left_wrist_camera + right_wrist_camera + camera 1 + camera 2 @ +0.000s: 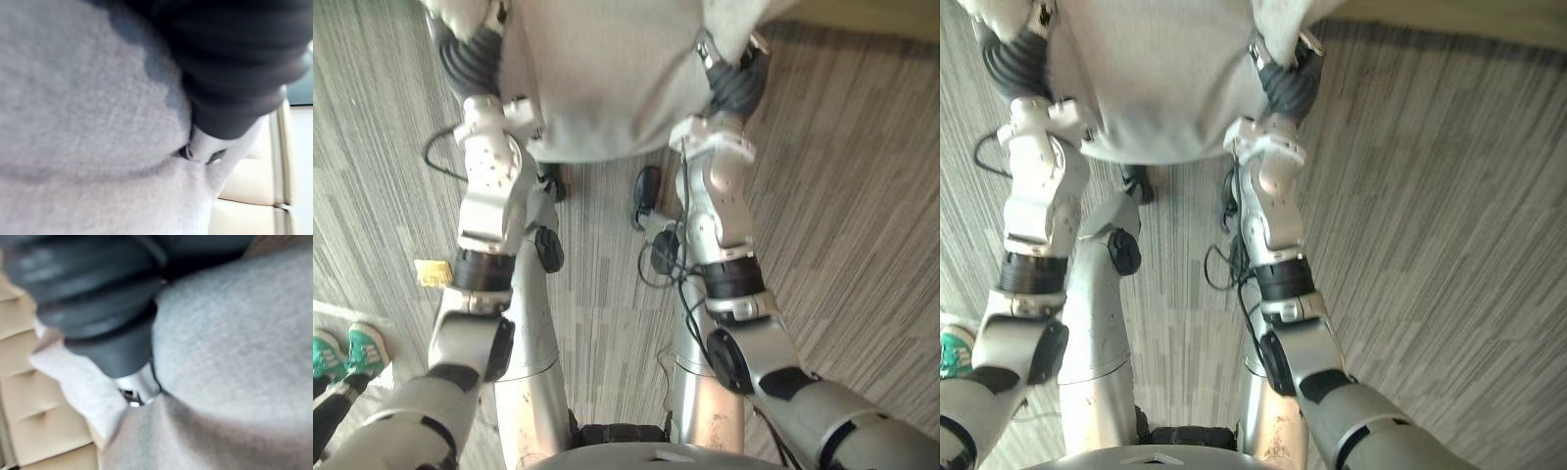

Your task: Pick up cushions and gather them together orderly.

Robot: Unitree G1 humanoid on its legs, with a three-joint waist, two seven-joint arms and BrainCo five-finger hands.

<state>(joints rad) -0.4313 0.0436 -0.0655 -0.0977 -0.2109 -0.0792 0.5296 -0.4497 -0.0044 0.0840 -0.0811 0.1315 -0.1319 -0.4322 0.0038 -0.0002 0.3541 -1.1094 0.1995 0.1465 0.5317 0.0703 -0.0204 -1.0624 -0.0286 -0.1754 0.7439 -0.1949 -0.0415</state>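
Note:
I carry a light grey cushion (607,69) in front of me, above the carpet, with one arm at each side of it. My left hand (460,44) presses into the cushion's left edge and my right hand (736,69) into its right edge. In the left wrist view the left hand's dark cover (230,73) sinks into the grey cloth (88,122). The right wrist view shows the same: the right hand (98,298) is buried in a fold of the cushion (234,357). The cloth hides how either hand grips it.
Grey striped carpet (842,225) lies below. A person's green shoes (347,348) stand at the lower left, near a small yellow tag (432,271). A cream padded sofa (254,186) shows past the cushion, also as cream sofa panels (29,396).

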